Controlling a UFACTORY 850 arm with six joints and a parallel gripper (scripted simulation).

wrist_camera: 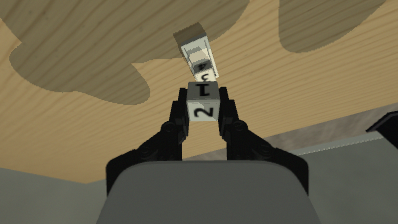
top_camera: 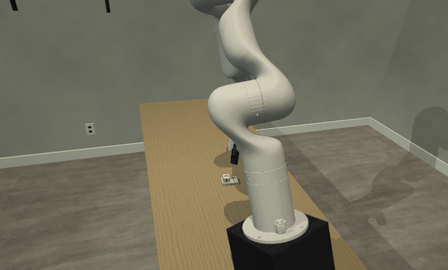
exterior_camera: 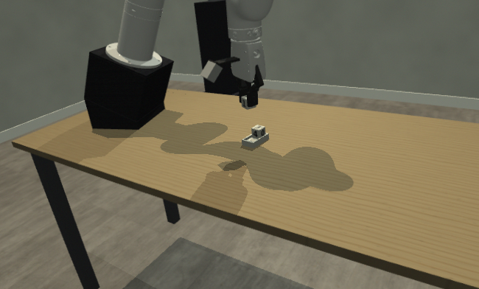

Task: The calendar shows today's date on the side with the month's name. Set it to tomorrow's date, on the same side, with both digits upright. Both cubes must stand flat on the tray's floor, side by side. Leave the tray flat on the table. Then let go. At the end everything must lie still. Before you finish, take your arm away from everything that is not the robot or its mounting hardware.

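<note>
My gripper (wrist_camera: 203, 97) is shut on a white digit cube (wrist_camera: 203, 102) and holds it well above the table. In the wrist view the cube shows a 2 on the near face and a 1 on the face above it. The gripper and the cube also show in the exterior view (exterior_camera: 249, 100). The small white calendar tray (exterior_camera: 256, 139) lies flat on the wooden table below and in front of the gripper, with one digit cube (exterior_camera: 258, 131) standing at one end; its faces show a 4 and a 3. The tray shows in the wrist view (wrist_camera: 199, 56) and in the top view (top_camera: 229, 180).
The black pedestal of the arm (exterior_camera: 127, 90) stands on the table's corner. A black post (exterior_camera: 213, 48) stands behind the gripper. The table's long front edge (exterior_camera: 241, 225) runs below the tray.
</note>
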